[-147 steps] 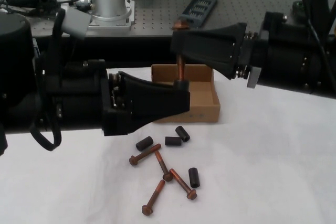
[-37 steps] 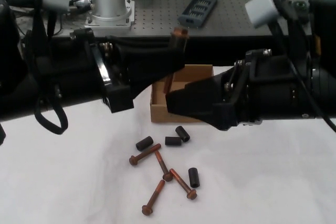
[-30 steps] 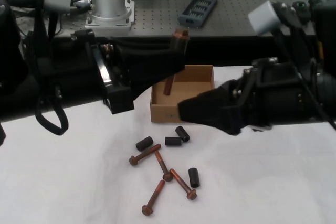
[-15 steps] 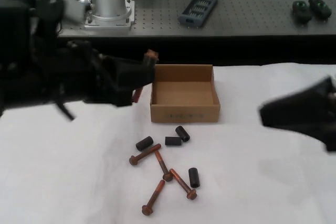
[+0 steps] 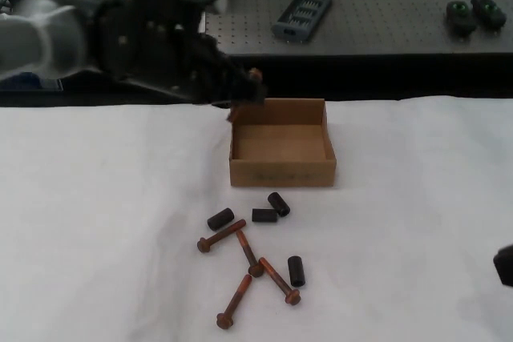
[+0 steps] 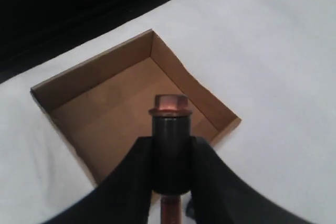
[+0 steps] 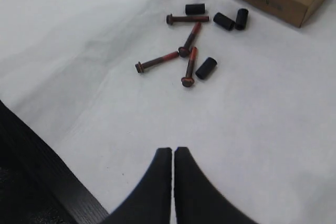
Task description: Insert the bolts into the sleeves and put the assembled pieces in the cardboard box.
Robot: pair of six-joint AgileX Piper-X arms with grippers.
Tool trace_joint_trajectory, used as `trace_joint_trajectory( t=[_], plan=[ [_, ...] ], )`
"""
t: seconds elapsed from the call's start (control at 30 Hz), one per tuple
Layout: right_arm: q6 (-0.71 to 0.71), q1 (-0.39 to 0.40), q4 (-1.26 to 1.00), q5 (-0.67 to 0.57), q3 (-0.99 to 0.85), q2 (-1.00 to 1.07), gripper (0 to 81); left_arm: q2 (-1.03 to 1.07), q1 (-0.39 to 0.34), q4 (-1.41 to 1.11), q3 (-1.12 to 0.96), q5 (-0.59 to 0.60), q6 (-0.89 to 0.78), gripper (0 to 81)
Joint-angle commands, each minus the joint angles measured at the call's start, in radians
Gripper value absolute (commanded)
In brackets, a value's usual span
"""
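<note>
My left gripper (image 6: 170,153) is shut on a black sleeve (image 6: 170,135) with a copper bolt (image 6: 168,103) through it, held upright above the open cardboard box (image 6: 100,80). From the high view, that gripper (image 5: 244,94) hangs at the far left corner of the box (image 5: 282,172). Several loose copper bolts (image 5: 248,252) and black sleeves (image 5: 264,215) lie on the white cloth in front of the box. My right gripper (image 7: 173,182) is shut on nothing, low over the cloth with the bolts (image 7: 189,39) and sleeves (image 7: 206,68) beyond it, and its tip (image 5: 505,266) shows at the right edge.
Behind the cloth runs a dark perforated bench with a blue-grey bit rack (image 5: 303,10), a metal post base (image 5: 164,18) and two dark knobs (image 5: 473,12). A dark table edge (image 7: 37,177) lies close to the right gripper.
The left arm has swung back and up, carrying the sleeved bolt to the box's far left corner. The right arm has pulled away to the lower right edge.
</note>
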Motion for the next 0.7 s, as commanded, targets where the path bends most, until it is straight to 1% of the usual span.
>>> trace_joint_trajectory(
  t=[0.0, 0.17, 0.3, 0.43, 0.57, 0.63, 0.67],
  plan=[
    [-0.003, -0.008, 0.006, 0.003, 0.007, -0.012, 1.7, 0.131, -0.021, 0.029, -0.186, -0.03, 0.025, 0.6],
    [-0.003, -0.008, -0.007, 0.003, 0.009, -0.012, 1.7, 0.313, -0.029, 0.076, -0.36, -0.048, 0.022, 0.6],
    [-0.003, -0.008, -0.011, 0.003, 0.009, -0.012, 1.7, 0.418, -0.041, 0.141, -0.458, -0.057, 0.023, 0.6],
    [-0.003, -0.008, -0.011, 0.003, 0.009, -0.012, 1.7, 0.489, -0.047, 0.174, -0.502, -0.077, 0.02, 0.6],
    [-0.003, -0.008, -0.011, 0.003, 0.009, -0.012, 1.7, 0.5, -0.053, 0.189, -0.502, -0.077, 0.021, 0.4],
    [-0.003, -0.008, -0.011, -0.008, 0.009, -0.012, 1.7, 0.5, -0.053, 0.187, -0.502, -0.077, 0.021, 6.4],
    [-0.003, -0.008, -0.011, -0.012, 0.009, -0.012, 1.7, 0.5, -0.053, 0.186, -0.506, -0.077, 0.021, 12.2]
  ],
)
